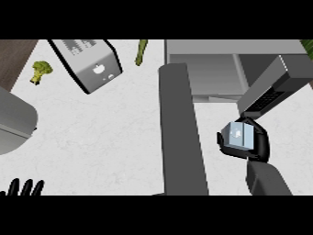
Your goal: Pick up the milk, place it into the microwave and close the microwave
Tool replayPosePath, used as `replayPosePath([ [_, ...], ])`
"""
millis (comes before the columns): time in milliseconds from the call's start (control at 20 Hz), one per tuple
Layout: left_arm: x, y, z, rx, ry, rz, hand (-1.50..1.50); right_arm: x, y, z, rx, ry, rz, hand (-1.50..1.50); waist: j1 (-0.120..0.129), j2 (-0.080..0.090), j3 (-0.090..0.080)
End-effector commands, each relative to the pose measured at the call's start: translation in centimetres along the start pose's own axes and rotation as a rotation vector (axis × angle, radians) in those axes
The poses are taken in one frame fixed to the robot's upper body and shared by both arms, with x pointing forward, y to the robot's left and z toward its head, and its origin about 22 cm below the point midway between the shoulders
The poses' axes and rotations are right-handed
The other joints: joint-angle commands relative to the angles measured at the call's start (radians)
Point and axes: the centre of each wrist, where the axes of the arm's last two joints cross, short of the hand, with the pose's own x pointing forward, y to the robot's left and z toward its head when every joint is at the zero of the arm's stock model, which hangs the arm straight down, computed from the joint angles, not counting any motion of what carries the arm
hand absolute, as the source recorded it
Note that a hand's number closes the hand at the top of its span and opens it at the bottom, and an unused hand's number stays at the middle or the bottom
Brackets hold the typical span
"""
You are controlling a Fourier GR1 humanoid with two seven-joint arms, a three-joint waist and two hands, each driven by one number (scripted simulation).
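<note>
One hand, the right hand (243, 146), curls round the milk (238, 135) just short of the microwave (213, 69), whose open door (182, 128) leaves the way in clear, while the left hand (23, 188) rests spread at the lower edge.

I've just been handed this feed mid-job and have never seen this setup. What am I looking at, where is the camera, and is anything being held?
The single picture is taken from the robot's head, looking steeply down at a white counter. The grey forearms ending in black hands belong to the robot.

The right robot hand is curled round the milk, a small pale blue carton, in front of the microwave. The microwave's door stands open, reaching toward the camera, and the cavity looks bare. The milk is not inside yet.

The left robot hand rests open at the lower left edge, fingers up.

Also visible: a broccoli floret at the upper left, a green stalk at the top, a tilted grey appliance between them, and a grey rounded object at the left edge.
</note>
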Motion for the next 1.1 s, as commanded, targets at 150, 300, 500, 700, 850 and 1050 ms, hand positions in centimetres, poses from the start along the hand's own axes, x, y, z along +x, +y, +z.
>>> replayPosePath([
  [150, -0.6, -0.6, -0.2, -0.017, 0.011, 0.030, -1.50, 3.0, -0.6, 3.4, 0.018, 0.020, 0.047, 1.50, -0.014, -0.003, -0.001],
  [300, -0.9, -2.7, 1.3, 0.008, -0.003, 0.020, -1.50, 5.2, -4.1, 3.2, 0.077, -0.011, 0.014, 1.50, -0.006, -0.002, -0.001],
  [500, 1.2, -1.1, -1.3, 0.014, -0.008, -0.006, -1.50, 7.8, -0.6, 2.6, 0.098, -0.019, -0.156, 1.50, -0.006, 0.002, 0.000],
  [700, 0.7, -0.2, 1.7, 0.029, 0.012, 0.011, -1.50, 9.6, 0.6, 4.3, 0.075, -0.018, -0.304, 1.50, 0.004, 0.000, 0.000],
  [850, -0.6, -1.4, 0.9, 0.031, 0.018, 0.005, -1.50, 9.6, 1.5, 3.7, 0.066, -0.019, -0.272, 1.50, 0.008, 0.004, 0.001],
  [1050, 0.9, -1.4, 1.9, 0.030, 0.002, 0.000, -1.50, 11.6, 4.2, -0.8, 0.067, -0.055, -0.155, 1.50, 0.015, 0.004, 0.001],
])
